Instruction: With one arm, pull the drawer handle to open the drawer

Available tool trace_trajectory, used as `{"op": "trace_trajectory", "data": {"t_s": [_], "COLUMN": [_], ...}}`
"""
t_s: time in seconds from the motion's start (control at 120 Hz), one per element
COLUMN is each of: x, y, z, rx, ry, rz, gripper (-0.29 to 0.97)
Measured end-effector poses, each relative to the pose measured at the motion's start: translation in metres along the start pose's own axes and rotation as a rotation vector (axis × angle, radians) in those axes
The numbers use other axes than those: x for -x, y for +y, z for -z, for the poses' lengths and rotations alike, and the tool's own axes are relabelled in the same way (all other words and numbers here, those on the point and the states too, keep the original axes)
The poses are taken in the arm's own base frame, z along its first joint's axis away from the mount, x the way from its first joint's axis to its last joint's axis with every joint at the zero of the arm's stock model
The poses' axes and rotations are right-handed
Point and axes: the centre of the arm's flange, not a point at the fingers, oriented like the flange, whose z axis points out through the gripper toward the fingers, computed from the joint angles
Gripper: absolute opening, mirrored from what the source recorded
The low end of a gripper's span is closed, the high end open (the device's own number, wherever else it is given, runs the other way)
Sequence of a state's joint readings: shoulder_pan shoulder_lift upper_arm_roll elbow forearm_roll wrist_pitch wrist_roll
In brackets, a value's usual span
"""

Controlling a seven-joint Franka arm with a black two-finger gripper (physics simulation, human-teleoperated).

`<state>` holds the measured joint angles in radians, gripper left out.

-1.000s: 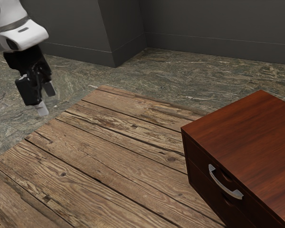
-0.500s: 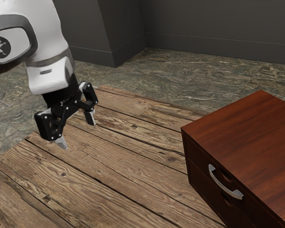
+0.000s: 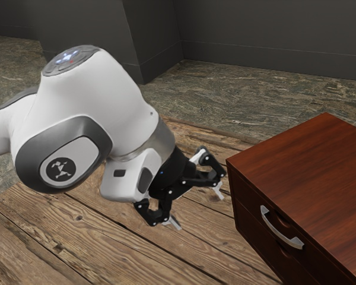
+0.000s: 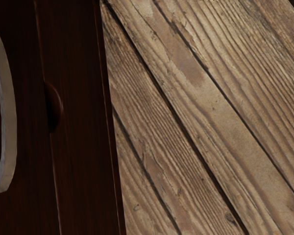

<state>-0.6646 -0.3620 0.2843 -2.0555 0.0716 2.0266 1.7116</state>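
Jaws wide and empty on the gripper (image 3: 196, 208); silver drawer handle (image 3: 280, 228) lies lower right, apart, slanting down-right.

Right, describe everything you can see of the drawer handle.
The drawer handle is a slim, silvery-grey bow, metal by its look, arched outward with both ends fixed to the drawer front of the dark reddish wood cabinet. A shallow recess sits behind it. The drawer front lies flush, so the drawer looks shut. Nothing touches the handle: the open gripper hangs apart from it, toward the exterior view's left, above the plank tabletop.
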Motion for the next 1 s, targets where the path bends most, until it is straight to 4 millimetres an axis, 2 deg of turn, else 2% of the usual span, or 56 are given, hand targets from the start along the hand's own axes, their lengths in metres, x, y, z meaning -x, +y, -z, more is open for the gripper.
{"op": "trace_trajectory", "data": {"t_s": [0.175, 0.35, 0.508, 0.717, 1.0], "x": [-0.028, -0.043, -0.053, -0.058, -0.051], "y": [-0.018, -0.031, -0.038, -0.044, -0.046], "z": [-0.004, -0.014, -0.020, -0.045, -0.058], "rx": [-0.155, -0.209, -0.227, -0.200, -0.184], "ry": [-0.001, 0.008, 0.022, 0.049, 0.054], "rz": [-0.068, -0.061, -0.038, 0.019, 0.074], "gripper": [0.54, 0.34, 0.23, 0.17, 0.15]}}
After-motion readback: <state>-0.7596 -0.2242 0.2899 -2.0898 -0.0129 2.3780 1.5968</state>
